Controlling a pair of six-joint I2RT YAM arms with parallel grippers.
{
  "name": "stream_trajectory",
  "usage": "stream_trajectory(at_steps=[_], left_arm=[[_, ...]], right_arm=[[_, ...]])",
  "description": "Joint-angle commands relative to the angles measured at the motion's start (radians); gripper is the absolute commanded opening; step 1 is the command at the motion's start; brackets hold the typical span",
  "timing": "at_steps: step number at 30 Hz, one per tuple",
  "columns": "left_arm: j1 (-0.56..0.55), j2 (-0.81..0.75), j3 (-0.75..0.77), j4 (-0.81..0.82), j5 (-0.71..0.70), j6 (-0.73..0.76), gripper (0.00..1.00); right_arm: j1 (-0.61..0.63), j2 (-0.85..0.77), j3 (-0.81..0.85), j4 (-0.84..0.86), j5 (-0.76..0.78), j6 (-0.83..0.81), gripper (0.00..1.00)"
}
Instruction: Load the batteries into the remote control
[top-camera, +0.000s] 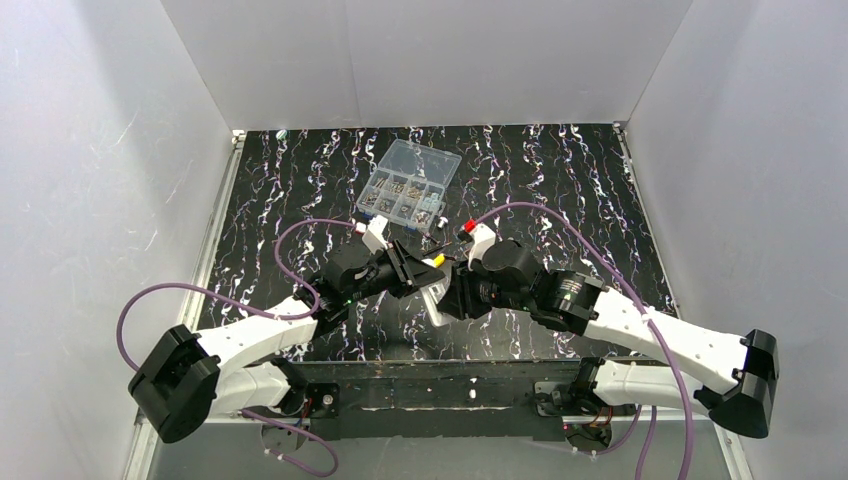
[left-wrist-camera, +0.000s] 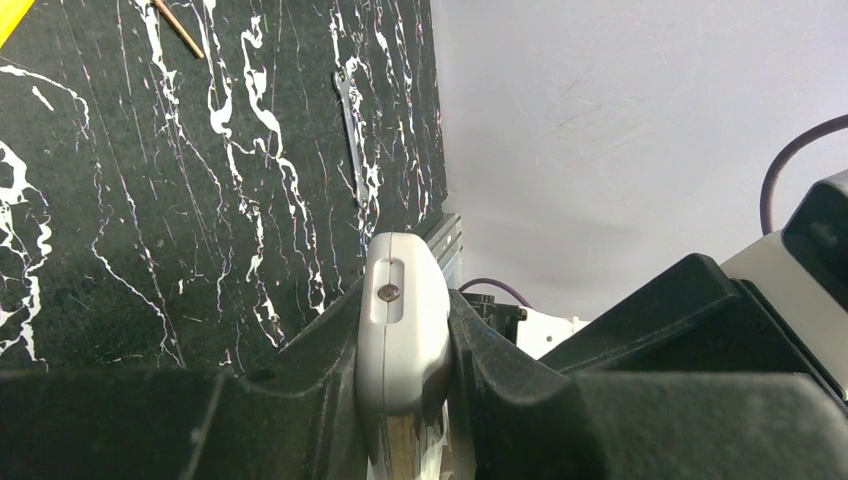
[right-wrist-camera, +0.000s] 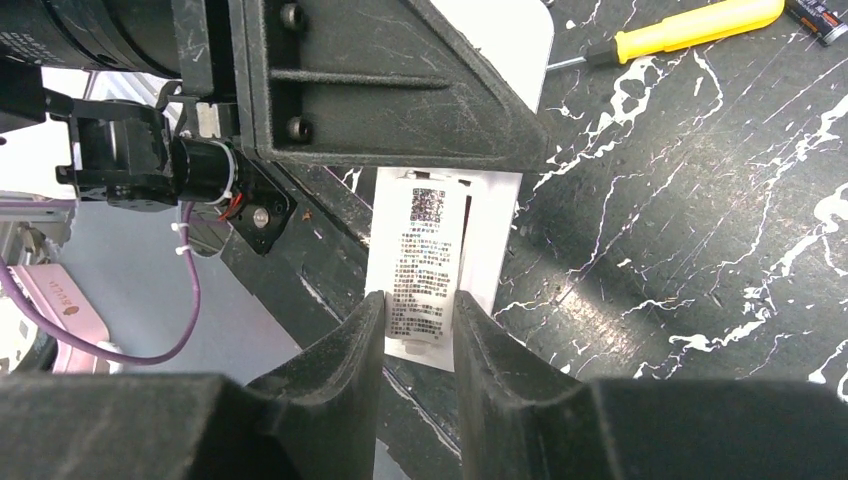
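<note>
We are observing the left jaws clamping the slim white plastic remote control (left-wrist-camera: 402, 320), its long axis pointing between the narrow-set right jaws, grip there unconfirmed.

White remote control (left-wrist-camera: 403, 330) (black-printed label (right-wrist-camera: 425, 270)), yellow screwdriver (right-wrist-camera: 690, 28), black white-veined table (top-camera: 560, 180).

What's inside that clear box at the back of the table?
The clear box holds small metal parts sorted into compartments. They're too tiny to tell which kind.

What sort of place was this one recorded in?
Probably a lab robot test booth: plain white panel walls enclosing a black white-veined tabletop, with a clear plastic compartment box of small metal parts.
</note>
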Motion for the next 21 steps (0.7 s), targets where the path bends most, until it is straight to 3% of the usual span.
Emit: stream_trajectory(at_steps=[1, 12, 17, 21], left_arm=[[-0.005, -0.001, 0.034, 0.06, 0.025, -0.001, 0.0], [-0.005, -0.012, 0.023, 0.03, 0.017, 0.016, 0.0], [-0.005, -0.106, -0.009, -0.119, -0.015, 0.059, 0.0], [-0.002, -0.203, -0.044, -0.24, -0.024, 0.086, 0.0]], right_arm=[[0.0, -0.033, 0.006, 0.063, -0.022, -0.036, 0.31], [0.0, -0.091, -0.008, 0.024, 0.011, -0.057, 0.29], [-0.009, -0.147, -0.03, -0.057, 0.149, -0.027, 0.3], [-0.06, -0.121, -0.062, -0.1, 0.174, -0.013, 0.3]])
